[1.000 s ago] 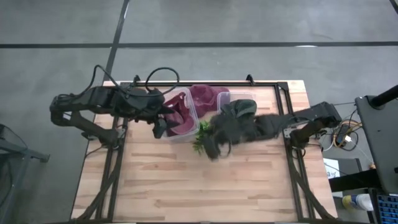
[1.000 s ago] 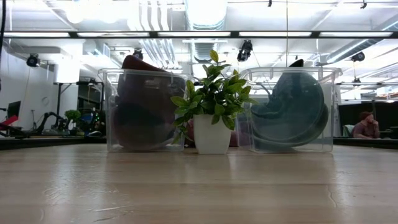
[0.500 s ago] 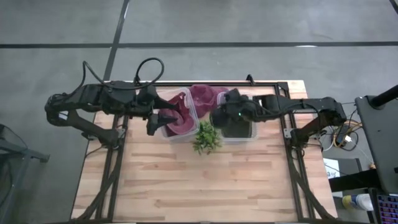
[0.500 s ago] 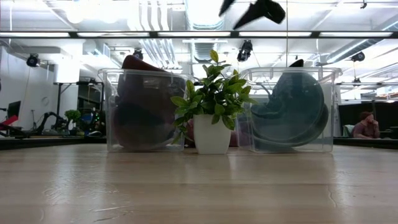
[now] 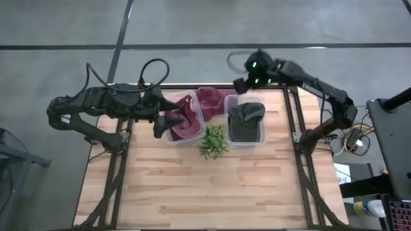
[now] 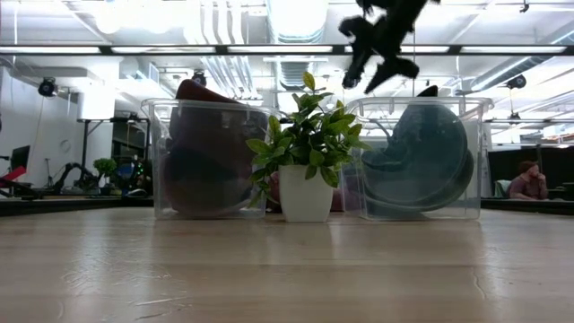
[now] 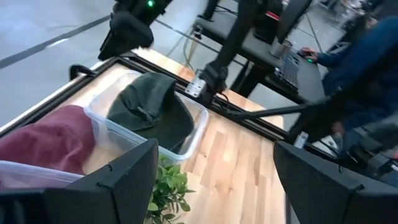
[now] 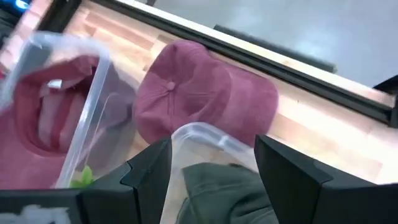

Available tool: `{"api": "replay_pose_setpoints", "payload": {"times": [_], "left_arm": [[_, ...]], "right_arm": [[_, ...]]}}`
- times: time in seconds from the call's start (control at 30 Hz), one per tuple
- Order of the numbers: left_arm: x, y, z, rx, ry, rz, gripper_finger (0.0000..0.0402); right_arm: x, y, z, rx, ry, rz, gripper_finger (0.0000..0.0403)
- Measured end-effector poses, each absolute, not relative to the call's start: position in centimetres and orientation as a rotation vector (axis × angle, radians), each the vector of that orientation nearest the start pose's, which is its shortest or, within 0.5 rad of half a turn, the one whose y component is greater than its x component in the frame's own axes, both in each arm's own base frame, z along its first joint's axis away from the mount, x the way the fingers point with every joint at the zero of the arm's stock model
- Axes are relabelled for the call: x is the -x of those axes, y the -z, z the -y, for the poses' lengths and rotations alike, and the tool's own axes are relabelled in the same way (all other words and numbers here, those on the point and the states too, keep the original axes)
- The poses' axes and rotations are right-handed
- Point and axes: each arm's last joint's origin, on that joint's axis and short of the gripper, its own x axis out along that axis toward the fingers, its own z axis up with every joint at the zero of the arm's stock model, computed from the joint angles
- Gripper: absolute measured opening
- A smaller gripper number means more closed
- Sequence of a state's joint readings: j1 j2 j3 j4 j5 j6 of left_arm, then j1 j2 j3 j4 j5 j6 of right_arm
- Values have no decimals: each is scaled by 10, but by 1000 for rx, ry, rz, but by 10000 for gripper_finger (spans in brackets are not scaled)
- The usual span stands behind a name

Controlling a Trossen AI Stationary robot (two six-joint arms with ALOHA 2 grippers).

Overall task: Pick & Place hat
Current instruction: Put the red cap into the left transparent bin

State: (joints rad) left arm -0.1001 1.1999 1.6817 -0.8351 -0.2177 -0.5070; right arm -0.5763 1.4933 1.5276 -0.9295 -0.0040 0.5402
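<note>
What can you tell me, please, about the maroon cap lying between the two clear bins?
The maroon cap is a soft, suede-like fabric cap with a rounded crown, seams meeting at a top button, and a brim. It lies crown-up on the wooden table, at the far edge, outside both bins. It rests against the bin of maroon hats and the bin holding the green hat, whose rim overlaps it in the right wrist view. Nothing grips it.
</note>
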Motion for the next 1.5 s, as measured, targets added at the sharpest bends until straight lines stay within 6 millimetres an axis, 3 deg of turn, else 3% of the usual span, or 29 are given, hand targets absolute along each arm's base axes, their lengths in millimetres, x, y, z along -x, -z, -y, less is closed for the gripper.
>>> {"api": "replay_pose_setpoints", "payload": {"times": [0.13, 0.3, 0.4, 0.57, 0.87, 1.17, 1.5], "left_arm": [[-203, -483, 13, 453, -246, -298, 310], [-203, -483, 12, 460, -264, -292, 310], [-203, -483, 12, 470, -273, -289, 310], [-203, -483, 12, 468, -288, -284, 310], [-202, -484, 11, 488, -303, -274, 310], [-201, -484, 11, 489, -305, -272, 310], [-201, -485, 10, 497, -327, -256, 310]], "right_arm": [[-231, -351, 208, -882, 710, -705, 221], [-212, -336, 246, -887, 735, -711, 221], [-209, -323, 265, -976, 661, -692, 221], [-217, -284, 289, -1121, 570, -754, 221], [-232, -222, 306, -1300, 475, -886, 221], [-237, -187, 315, -1315, 460, -959, 221], [-242, -167, 324, -1269, 470, -964, 221]]}}
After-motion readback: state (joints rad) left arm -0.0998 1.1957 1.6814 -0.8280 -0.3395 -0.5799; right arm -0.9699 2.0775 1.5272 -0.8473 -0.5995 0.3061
